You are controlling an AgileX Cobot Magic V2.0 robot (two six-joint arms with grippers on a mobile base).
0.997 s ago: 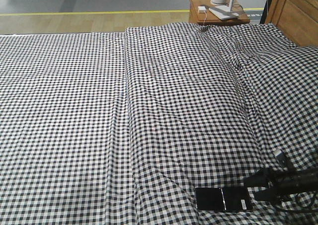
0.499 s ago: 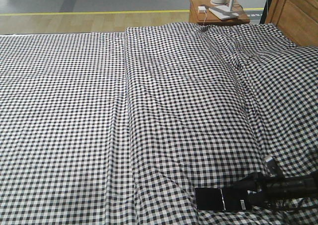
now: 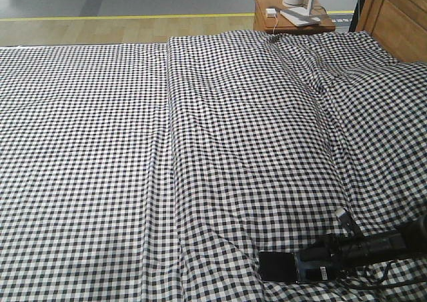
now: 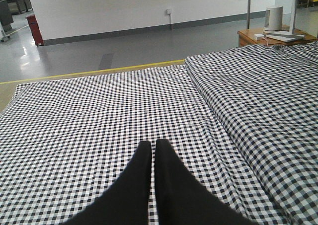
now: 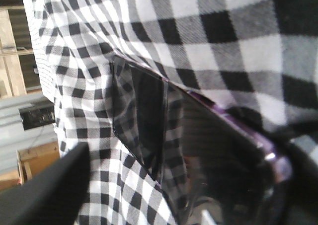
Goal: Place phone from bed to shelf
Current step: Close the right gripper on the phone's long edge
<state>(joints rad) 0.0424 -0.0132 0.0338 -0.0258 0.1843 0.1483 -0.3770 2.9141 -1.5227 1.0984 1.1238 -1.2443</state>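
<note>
Front view: the phone (image 3: pixel 279 266) is lying flat on the bed (image 3: pixel 133 149), down at about 5 o'clock in the frame, close to the near edge of the gingham sheet. Its long axis runs 9 to 3, almost square across my view.

The right end effector (image 3: pixel 313 265) reaches in low from 3 o'clock, in line with that axis, and it's over the 3 o'clock end of the phone. The free half of the phone sticks out from it toward 9.

The right wrist camera is very close in: glossy black glass fills the middle, with the crease and the pinkish edge visible. One of the fingers (image 5: pixel 54 185) sits at 7 o'clock with a strip of sheet between it and the phone, so I read the jaws as spread, straddling the phone and not yet pinching it.

The left end effector (image 4: pixel 153 153) has its jaws pressed together. It hangs over bare sheet well away from the phone, so this is the right arm's job.

My call: the grasp depends on closing across the short width, and thin glass on soft bedding could slip. I can't place the shelf with any certainty.
</note>
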